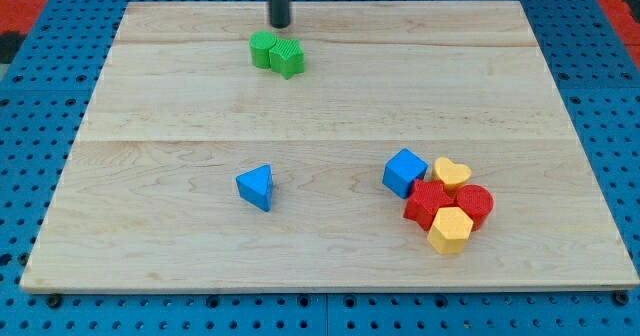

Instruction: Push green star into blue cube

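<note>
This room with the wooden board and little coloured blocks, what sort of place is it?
Probably a robotics lab test bench. A wooden board lies on a blue perforated mounting table, my tip stands just above two green blocks, and toy-like blocks such as the blue cube serve as practice pieces.

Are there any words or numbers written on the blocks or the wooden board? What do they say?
None: there is nothing to read in this picture.
The wooden board is plain, with no print.
The green star, blue cube, blue triangle block, and the red and yellow blocks carry no letters or numbers.
My tip, just above the green blocks in the view, is unmarked too.
</note>
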